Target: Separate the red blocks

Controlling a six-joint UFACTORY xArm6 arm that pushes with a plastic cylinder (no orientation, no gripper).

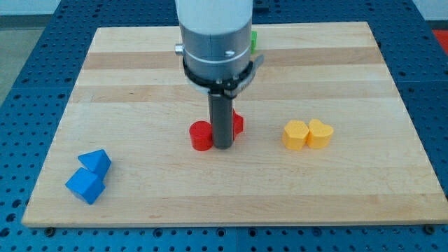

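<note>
A red cylinder [200, 135] lies near the board's middle. A red star block [237, 124] lies just to its right, mostly hidden behind the rod. My tip [222, 145] rests on the board between the two red blocks, at their near side, touching or almost touching both.
Two yellow blocks [308, 134] lie together right of the red ones. Two blue blocks [88, 176] lie at the bottom left. A green block [253, 40] shows partly behind the arm at the top. The wooden board [392, 182] ends at the blue perforated table.
</note>
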